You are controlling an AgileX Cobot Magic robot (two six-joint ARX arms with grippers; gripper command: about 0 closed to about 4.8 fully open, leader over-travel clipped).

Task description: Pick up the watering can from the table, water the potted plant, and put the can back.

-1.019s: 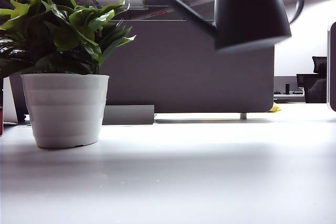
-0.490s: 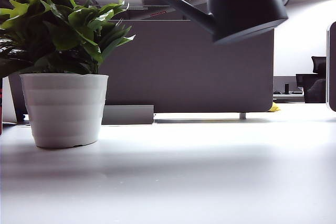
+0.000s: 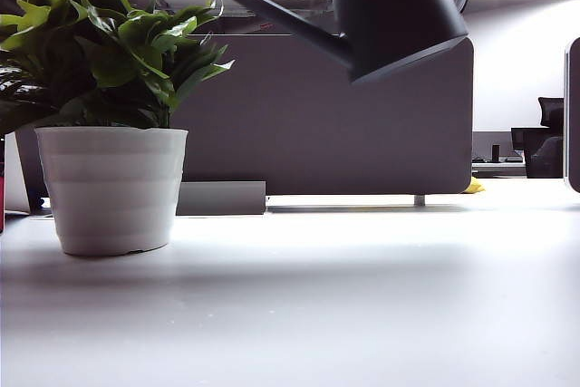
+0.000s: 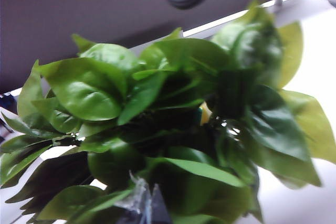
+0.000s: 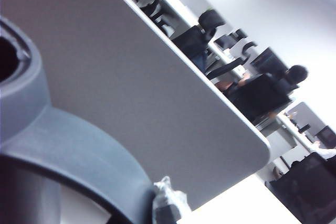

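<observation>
Right tool [image 5: 165,203] stays clenched on the watering can [image 3: 399,6] handle; I've swung it left and tipped it, spout tip now just above the potted plant [image 3: 109,115], ready to pour. Left tool [image 4: 144,205] hovers over the leaves, closed and empty. Divider panel [image 3: 317,115] stands behind, worktop [image 3: 362,296] bare

Watering can [image 3: 399,6]: matt black, smooth, no sheen. Potted plant [image 3: 109,115]: glossy green leaves, white ribbed plastic-looking pot. Table [image 3: 362,296]: smooth, pale, faintly reflective; divider panel [image 3: 317,124] flat matt grey.
</observation>
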